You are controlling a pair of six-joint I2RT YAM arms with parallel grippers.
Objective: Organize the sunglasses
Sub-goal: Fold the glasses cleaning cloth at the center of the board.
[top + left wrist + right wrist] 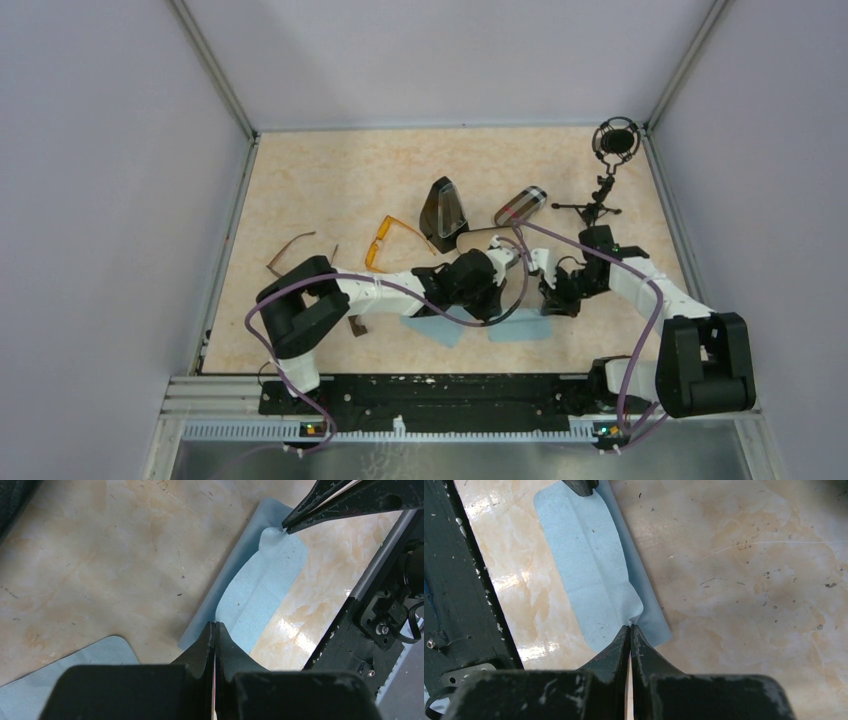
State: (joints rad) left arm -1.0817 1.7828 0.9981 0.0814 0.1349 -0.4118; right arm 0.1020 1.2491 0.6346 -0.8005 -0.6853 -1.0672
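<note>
Pinching opposite ends of the doubled-over pale-blue cloth [260, 585] by the bench's near edge: left gripper [215, 625] and right gripper [630, 627] are both clamped fully onto it. Risk: an uneven pull slips one corner free, or the cloth drags across the second pale-blue cloth [435, 328] beside it. Amber-lensed sunglasses [385, 240] and thin brown-framed sunglasses [290, 252] lie loose toward the left edge, neither held. Black triangular case [443, 210] and plaid cylindrical case [520, 205] sit mid-bench; contents can't be seen.
</note>
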